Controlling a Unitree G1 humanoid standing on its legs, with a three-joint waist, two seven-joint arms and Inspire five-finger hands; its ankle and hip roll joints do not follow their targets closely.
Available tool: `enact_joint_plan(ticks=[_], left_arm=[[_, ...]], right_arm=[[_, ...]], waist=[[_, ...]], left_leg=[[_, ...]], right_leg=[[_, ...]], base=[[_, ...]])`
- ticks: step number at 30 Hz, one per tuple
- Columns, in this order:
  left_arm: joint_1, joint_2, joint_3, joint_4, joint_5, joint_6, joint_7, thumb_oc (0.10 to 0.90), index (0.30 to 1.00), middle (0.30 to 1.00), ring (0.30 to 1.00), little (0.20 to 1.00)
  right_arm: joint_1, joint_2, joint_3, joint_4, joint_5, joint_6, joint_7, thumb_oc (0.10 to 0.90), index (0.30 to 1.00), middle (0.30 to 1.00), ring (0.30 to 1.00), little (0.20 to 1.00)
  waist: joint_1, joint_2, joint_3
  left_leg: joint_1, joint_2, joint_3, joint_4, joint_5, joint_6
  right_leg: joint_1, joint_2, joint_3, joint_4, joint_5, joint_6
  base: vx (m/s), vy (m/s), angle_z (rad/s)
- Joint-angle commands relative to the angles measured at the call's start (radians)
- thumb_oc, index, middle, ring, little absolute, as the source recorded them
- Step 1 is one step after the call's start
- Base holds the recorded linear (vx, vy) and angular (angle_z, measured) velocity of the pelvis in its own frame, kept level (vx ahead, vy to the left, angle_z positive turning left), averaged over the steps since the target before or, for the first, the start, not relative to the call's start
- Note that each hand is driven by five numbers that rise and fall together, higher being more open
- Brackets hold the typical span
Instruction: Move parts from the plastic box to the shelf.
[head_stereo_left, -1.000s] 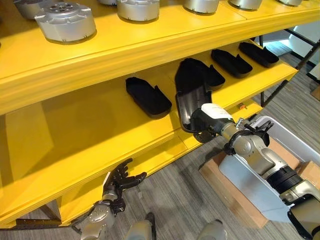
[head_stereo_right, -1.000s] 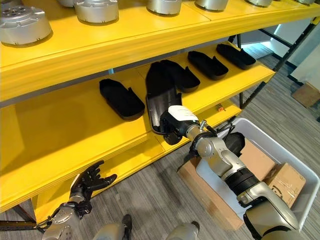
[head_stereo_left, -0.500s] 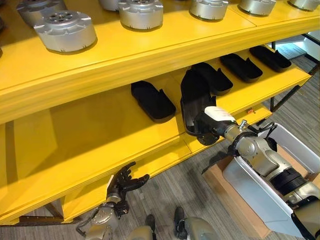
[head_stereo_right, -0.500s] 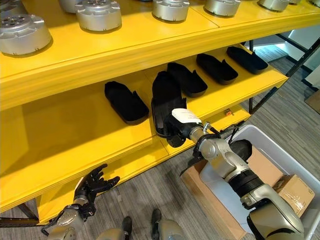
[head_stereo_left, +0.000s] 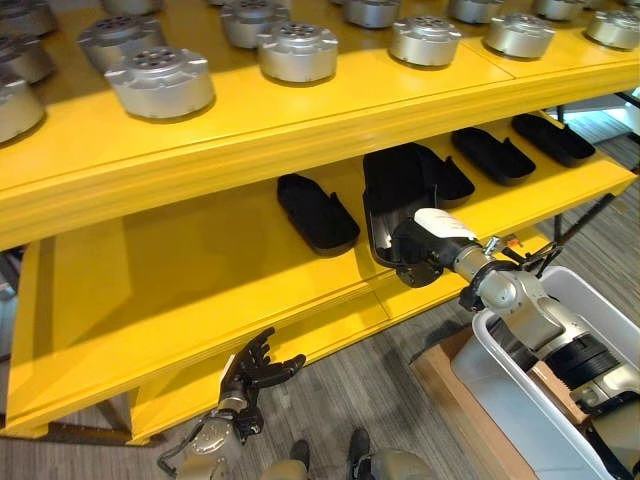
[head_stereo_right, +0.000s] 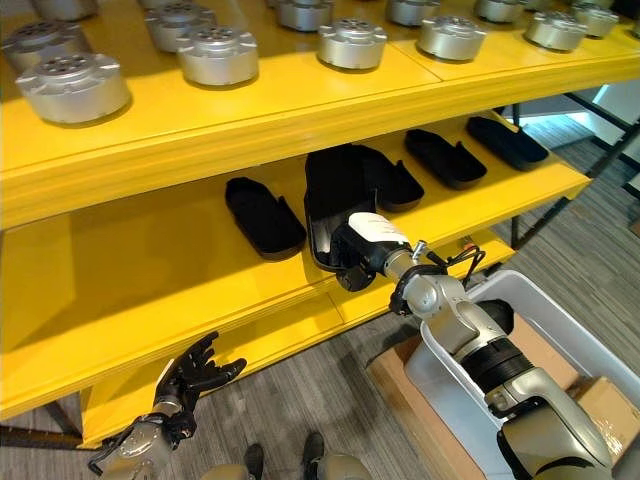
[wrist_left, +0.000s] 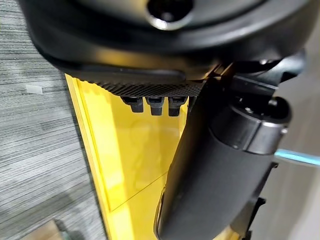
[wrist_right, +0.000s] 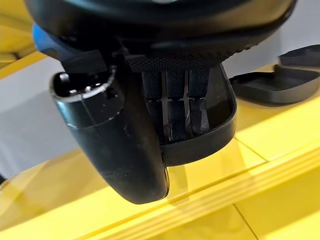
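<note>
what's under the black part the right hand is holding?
The yellow middle shelf; the black part is above it, its near end held in the right hand. Similar black parts sit on either side.

A black, shallow, trough-shaped part (head_stereo_left: 392, 195) is held in the air over the yellow shelf's (head_stereo_left: 200, 270) middle level, its near end overhanging the front edge. The right hand (head_stereo_left: 425, 250) is gripping that near end, fingers inside the trough, thumb outside. Four matching black parts (head_stereo_left: 316, 212) are resting flat on the same level. The grey plastic box (head_stereo_left: 600, 300) is sitting on the floor at the right.
</note>
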Motion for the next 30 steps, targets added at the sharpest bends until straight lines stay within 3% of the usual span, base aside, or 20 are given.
enact_joint_plan(ticks=[1,2,3,4,5,6,7,8,9,11,13,19,30], left_arm=[[-0.031,0.042,0.0,-0.082,0.015,-0.097,-0.009,0.9,1.0,1.0,1.0,1.0],[-0.036,0.042,0.001,-0.084,0.014,-0.098,-0.007,0.9,1.0,1.0,1.0,1.0],[-0.04,0.04,-0.002,-0.093,0.003,-0.097,-0.004,0.9,1.0,1.0,1.0,1.0],[-0.039,0.04,-0.005,-0.096,0.002,-0.098,-0.001,0.9,1.0,1.0,1.0,1.0],[-0.038,0.039,-0.005,-0.096,0.002,-0.098,-0.001,0.9,1.0,1.0,1.0,1.0],[-0.044,0.036,-0.006,-0.1,-0.007,-0.099,0.008,0.9,1.0,1.0,1.0,1.0],[-0.043,0.035,-0.006,-0.1,-0.007,-0.099,0.008,0.9,1.0,1.0,1.0,1.0],[-0.056,0.039,-0.012,-0.104,-0.009,-0.097,0.005,0.9,1.0,1.0,1.0,1.0],[-0.057,0.041,-0.009,-0.102,-0.01,-0.095,0.001,0.9,1.0,1.0,1.0,1.0],[-0.057,0.043,-0.013,-0.091,-0.007,-0.095,-0.002,0.9,1.0,1.0,1.0,1.0],[-0.062,0.045,-0.018,-0.082,-0.001,-0.094,-0.002,0.9,1.0,1.0,1.0,1.0],[-0.043,0.064,-0.014,-0.098,0.026,-0.093,0.0,0.9,1.0,1.0,1.0,1.0],[-0.039,0.085,0.005,-0.117,0.026,-0.097,-0.005,0.9,1.0,1.0,1.0,1.0]], right_arm=[[-0.141,-0.014,-0.065,-0.072,0.043,-0.071,-0.095,0.4,0.3,0.3,0.3,0.3],[-0.143,-0.021,-0.069,-0.076,0.045,-0.071,-0.098,0.4,0.3,0.3,0.3,0.3],[-0.16,-0.027,-0.066,-0.068,0.047,-0.065,-0.106,0.4,0.3,0.3,0.3,0.3],[-0.169,-0.022,-0.061,-0.061,0.046,-0.061,-0.108,0.4,0.3,0.3,0.3,0.3],[-0.17,-0.022,-0.059,-0.06,0.046,-0.061,-0.109,0.4,0.3,0.3,0.3,0.3],[-0.177,-0.028,-0.054,-0.048,0.046,-0.061,-0.116,0.4,0.3,0.3,0.3,0.3],[-0.178,-0.029,-0.051,-0.047,0.047,-0.061,-0.116,0.4,0.3,0.3,0.3,0.3],[-0.168,-0.049,-0.057,-0.056,0.051,-0.056,-0.114,0.4,0.3,0.3,0.3,0.3],[-0.156,-0.057,-0.067,-0.061,0.046,-0.052,-0.112,0.4,0.3,0.3,0.3,0.3],[-0.146,-0.056,-0.083,-0.065,0.043,-0.047,-0.115,0.4,0.3,0.3,0.3,0.3],[-0.135,-0.05,-0.093,-0.062,0.043,-0.046,-0.12,0.4,0.3,0.3,0.3,0.3],[-0.108,-0.017,-0.125,-0.068,0.036,-0.043,-0.124,0.4,0.3,0.3,0.3,0.3],[-0.207,0.012,-0.065,-0.013,0.008,-0.032,-0.108,0.4,0.3,0.3,0.3,0.3]], waist=[[0.008,-0.057,-0.092],[0.004,-0.062,-0.087],[-0.004,-0.065,-0.09],[-0.001,-0.055,-0.094],[-0.002,-0.054,-0.095],[-0.018,-0.035,-0.11],[-0.02,-0.032,-0.113],[-0.031,-0.017,-0.115],[-0.035,-0.007,-0.119],[-0.029,0.012,-0.132],[-0.024,0.013,-0.133],[0.009,-0.008,-0.111],[0.042,-0.046,-0.122]], left_leg=[[-0.047,-0.004,0.081,0.225,-0.132,-0.002],[-0.052,0.028,0.088,0.237,-0.13,-0.005],[-0.026,0.141,0.088,0.21,-0.092,-0.015],[-0.011,0.173,0.064,0.176,-0.052,-0.025],[-0.008,0.174,0.064,0.169,-0.048,-0.027],[-0.003,0.273,0.06,0.069,0.041,-0.046],[0.003,0.276,0.06,0.053,0.049,-0.05],[0.007,0.348,0.124,-0.002,0.139,-0.064],[0.023,0.355,0.144,-0.032,0.135,-0.069],[0.044,0.341,0.147,-0.084,0.112,-0.085],[0.037,0.324,0.132,-0.067,0.105,-0.087],[0.043,0.243,0.137,-0.002,-0.008,-0.072],[0.007,0.174,0.123,0.039,-0.062,-0.05]], right_leg=[[0.038,-0.066,0.047,-0.076,0.064,0.08],[0.033,-0.075,0.042,-0.067,0.065,0.081],[0.01,-0.098,0.039,-0.029,0.056,0.086],[0.0,-0.096,0.045,-0.01,0.044,0.09],[-0.001,-0.095,0.045,-0.008,0.043,0.088],[-0.028,-0.114,0.04,0.032,0.024,0.101],[-0.032,-0.111,0.037,0.038,0.019,0.099],[-0.054,-0.14,0.009,0.082,0.004,0.101],[-0.06,-0.145,-0.002,0.094,-0.005,0.106],[-0.072,-0.149,-0.011,0.109,-0.01,0.109],[-0.065,-0.162,-0.018,0.104,-0.003,0.111],[-0.017,-0.227,-0.018,0.065,0.056,0.161],[0.022,-0.28,-0.029,0.005,0.095,0.194]], base=[[-0.07,0.0,0.18],[-0.05,0.078,0.26],[-0.04,0.116,0.35],[-0.01,0.103,0.49],[0.0,0.175,0.38],[0.0,0.123,0.23],[-0.02,0.264,0.16],[-0.01,0.168,0.31],[-0.01,0.231,0.48],[0.02,0.148,0.45],[0.03,0.111,0.2],[0.04,0.143,0.29],[0.03,0.096,0.08]])
